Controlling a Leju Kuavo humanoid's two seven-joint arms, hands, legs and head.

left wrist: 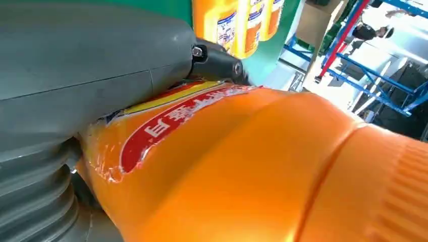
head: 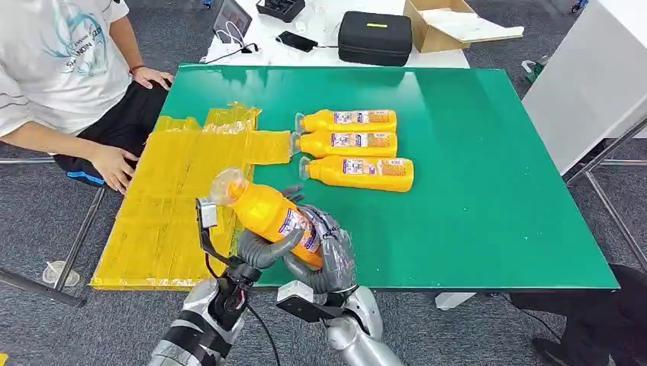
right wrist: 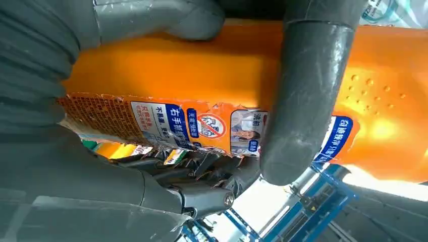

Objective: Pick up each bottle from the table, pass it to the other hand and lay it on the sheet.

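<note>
An orange bottle [head: 263,210] with a clear cap is held tilted above the table's front edge, its cap toward the yellow sheet [head: 175,198]. My left hand [head: 265,248] grips it from below and my right hand [head: 329,255] wraps its lower body. In the left wrist view the bottle [left wrist: 242,166] lies against my left hand [left wrist: 75,75]. The right wrist view has the bottle [right wrist: 202,70] with its label inside my right hand [right wrist: 65,176], and a grey finger [right wrist: 303,96] crosses it. Three more orange bottles [head: 349,120], [head: 347,142], [head: 358,173] lie side by side on the green table [head: 473,191].
A person [head: 61,69] sits at the table's left, one hand [head: 114,164] beside the sheet's edge and the other [head: 152,76] at the far corner. Behind the table are a black case [head: 375,36] and a cardboard box [head: 450,23]. A white panel [head: 595,76] stands at the right.
</note>
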